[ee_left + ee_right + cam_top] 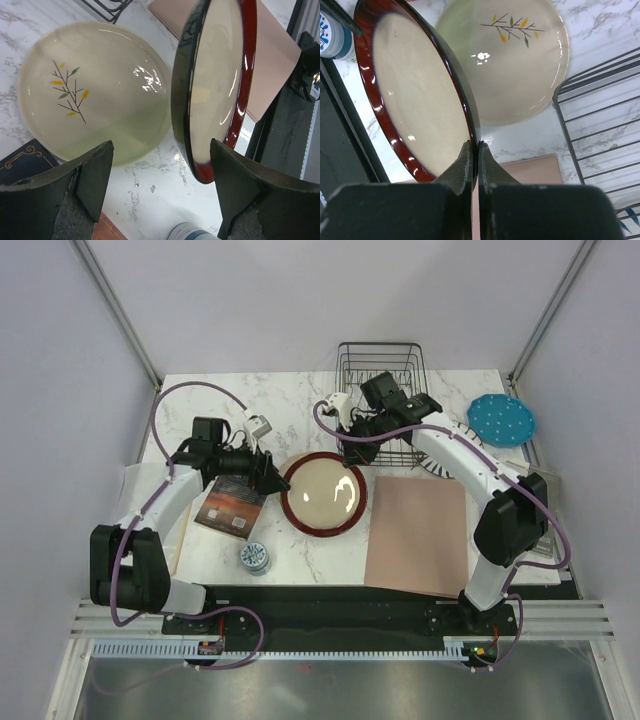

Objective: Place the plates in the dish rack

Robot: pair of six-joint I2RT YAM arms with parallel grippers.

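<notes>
- Dark red rims the cream plate (323, 493) now in hand: the right gripper (475, 150) is pinched tight on its edge, and the plate hangs tilted on edge above the table (290, 400), clear of the marble.
- The left gripper (161, 150) stands wide apart and grips nothing. The lower rim of the red-rimmed plate sits close to 1 of its fingers (235, 185); whether they touch I cannot tell.
- The cream plate with the sprig drawing (95, 90) lies flat on the marble right under the lifted one.
- The teal dotted plate (501, 420) lies flat at the far right of the table, beside the dish rack (380, 345).
- The black-striped plate (437, 467) shows only as a sliver under the right arm, at the rack's near right corner.
- No plate shows in the rack's visible part; its near part is hidden by the right arm.
- Judged from this, the task is at an early stage: 0 of 4 plates loaded, 1 lifted and near the rack, 3 not yet picked up.
- The small patterned cup (255, 558) is not part of the job.
</notes>
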